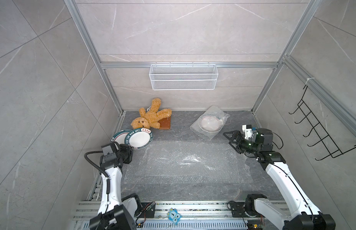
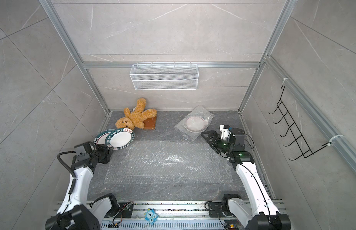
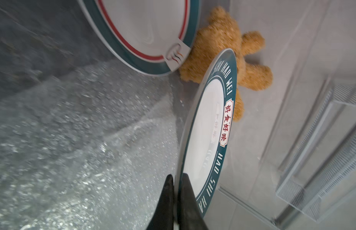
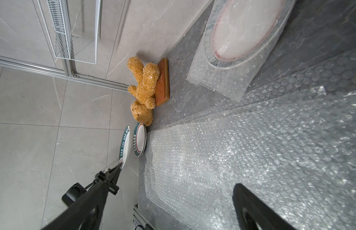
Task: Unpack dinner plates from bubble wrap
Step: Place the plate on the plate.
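**Left jaws clamped on a bare plate; one wrapped plate lies off the right jaws**

Left jaws: together on the rim of a bare plate [image 3: 205,139]. The plate stands out beyond their tips, tilted and clear of the worktop [image 1: 183,191]. Just past and below it lies the stack [image 1: 117,137] of unwrapped plates. In the right wrist view, held plate and stack are apart. Judgement: setting this plate on the stack is the step in hand.

Right jaws: wide apart, empty. The wrapped plate [image 1: 211,124] lies just ahead of their tips in its pouch [image 4: 219,83]. The pouch's long axis appears to run from its corner by the jaws toward the back wall. The right arm is much the nearer. Spent wrap [image 1: 183,161] lies flat between the two pairs of jaws. A bear [image 1: 151,117] sits just beyond the stack.
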`<state>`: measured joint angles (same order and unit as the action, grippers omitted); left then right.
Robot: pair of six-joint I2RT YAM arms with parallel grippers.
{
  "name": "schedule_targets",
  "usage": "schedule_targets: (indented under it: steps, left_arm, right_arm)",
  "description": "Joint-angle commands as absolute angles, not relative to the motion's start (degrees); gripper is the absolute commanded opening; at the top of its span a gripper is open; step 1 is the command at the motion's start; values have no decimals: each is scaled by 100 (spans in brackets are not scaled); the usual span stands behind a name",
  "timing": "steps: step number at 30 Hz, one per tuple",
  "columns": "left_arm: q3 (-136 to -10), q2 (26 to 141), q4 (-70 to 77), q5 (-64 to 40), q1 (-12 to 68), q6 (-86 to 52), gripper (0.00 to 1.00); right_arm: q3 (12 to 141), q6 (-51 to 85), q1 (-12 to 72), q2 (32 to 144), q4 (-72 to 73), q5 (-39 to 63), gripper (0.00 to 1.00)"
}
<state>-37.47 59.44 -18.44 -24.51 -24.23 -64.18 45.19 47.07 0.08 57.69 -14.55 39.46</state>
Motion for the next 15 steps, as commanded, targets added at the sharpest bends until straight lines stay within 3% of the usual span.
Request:
schedule_targets:
  steps: [1,15]
  left_arm:
    - [-3950,6273,-1442,-2183,-2773,-5943,0]
    - [-4379,7468,-778,-1919,-3420,-5648,0]
  right_arm:
    - [4334,4895,1,5718,-1154,4239,100]
    - [3974,4957,5,5614,-1081,4333,100]
